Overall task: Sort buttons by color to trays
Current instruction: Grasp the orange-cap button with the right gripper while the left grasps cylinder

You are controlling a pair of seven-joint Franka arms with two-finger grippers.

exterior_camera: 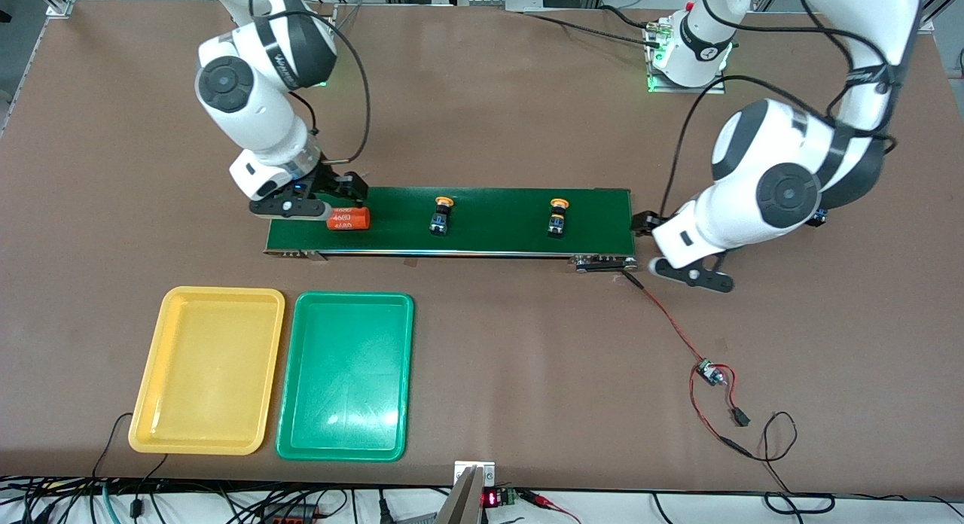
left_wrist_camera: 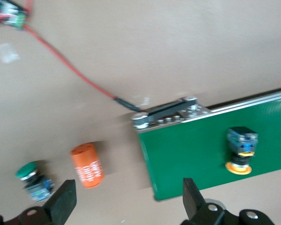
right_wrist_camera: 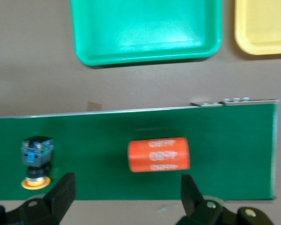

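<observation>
Across the middle of the front view, a long dark-green conveyor belt (exterior_camera: 489,223) carries two yellow-capped push-button switches (exterior_camera: 442,215) (exterior_camera: 558,216), each lying with its long axis across the belt, cap toward the frame's top. At the belt's end, an orange cylinder marked "4680" (exterior_camera: 348,219) lies lengthwise under the open right gripper (right_wrist_camera: 126,197). Lower in the frame sit the yellow plastic tray (exterior_camera: 207,370) and green plastic tray (exterior_camera: 346,376). Off the belt's other end, the open left gripper (left_wrist_camera: 126,201) hovers near a green-capped switch (left_wrist_camera: 33,180).

trays: the green tray (exterior_camera: 345,376) and the yellow tray (exterior_camera: 206,370) are showing glossy, smooth plastic
belt (exterior_camera: 489,242): looking matt, metal-edged
table (exterior_camera: 527,358): looking matt brown
</observation>
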